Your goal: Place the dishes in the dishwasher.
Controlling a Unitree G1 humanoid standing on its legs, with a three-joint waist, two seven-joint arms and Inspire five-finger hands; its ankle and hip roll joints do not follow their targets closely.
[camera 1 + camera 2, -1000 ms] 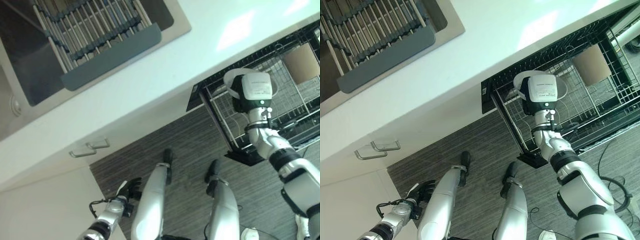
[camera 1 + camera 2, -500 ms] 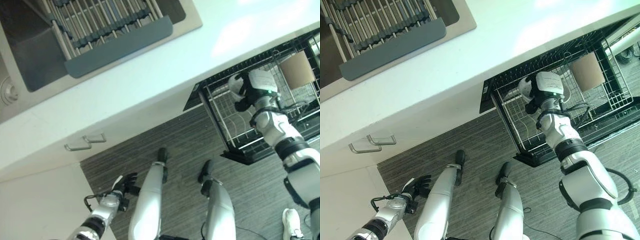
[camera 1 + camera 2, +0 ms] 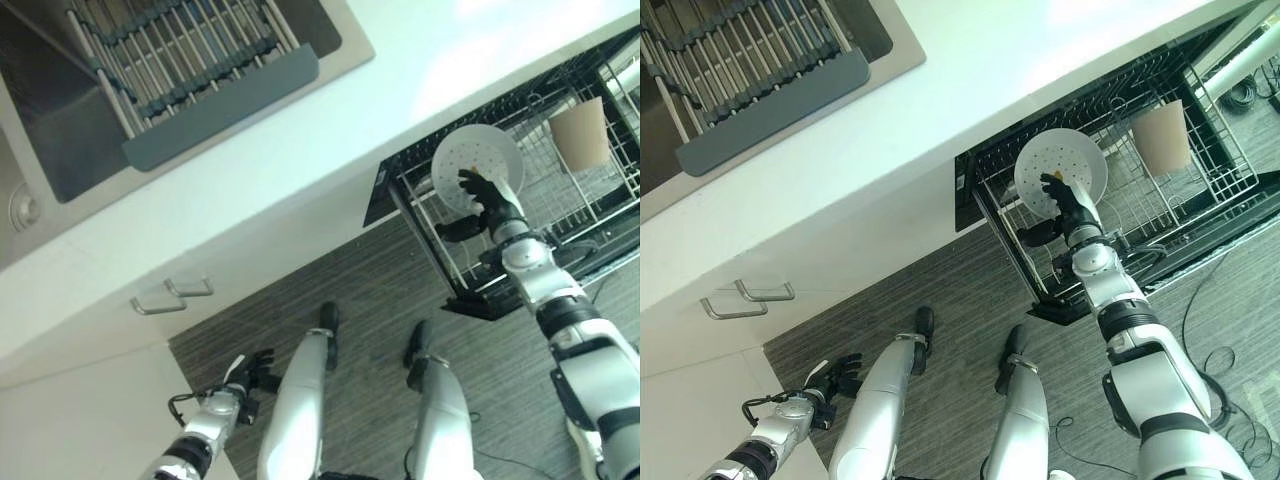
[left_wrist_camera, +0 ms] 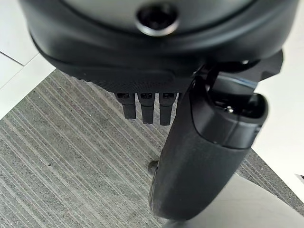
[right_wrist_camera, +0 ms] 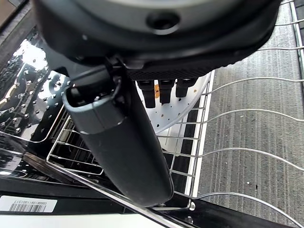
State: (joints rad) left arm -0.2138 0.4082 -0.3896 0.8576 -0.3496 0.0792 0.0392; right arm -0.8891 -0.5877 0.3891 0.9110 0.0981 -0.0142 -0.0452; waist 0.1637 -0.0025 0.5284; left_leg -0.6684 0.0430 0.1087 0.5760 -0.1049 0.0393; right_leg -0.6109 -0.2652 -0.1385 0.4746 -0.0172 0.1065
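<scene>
Two hands: one at the dishwasher, one down by the floor.
Right hand (image 3: 1065,203): raised over the front left part of the pulled-out rack, fingers laid on the face of the plate, thumb sticking out to the side below it; in the right wrist view the fingertips (image 5: 164,92) reach onto the plate; whether it grips the rim or only rests against it, I cannot tell.
Plate (image 3: 478,167): white, round, speckled with small dots, lying nearly flat with its face turned to the head camera, on top of the wires of the rack.
Rack (image 3: 1180,195): light wire basket of the open dishwasher, drawn out from under the counter.
Cup (image 3: 580,134): tan, in the rack, well to the right of the plate and apart from it.
Left hand (image 3: 250,372): low beside the cabinet front, above the striped grey floor (image 4: 61,161), fingers loosely spread and holding nothing.
Counter (image 3: 330,130): white, running above the dishwasher.
Sink (image 3: 60,150): set in the counter at far left, with a grey drying rack (image 3: 190,60) lying across it.
Cabinet handles (image 3: 745,297): two metal pulls on the white front under the sink.
</scene>
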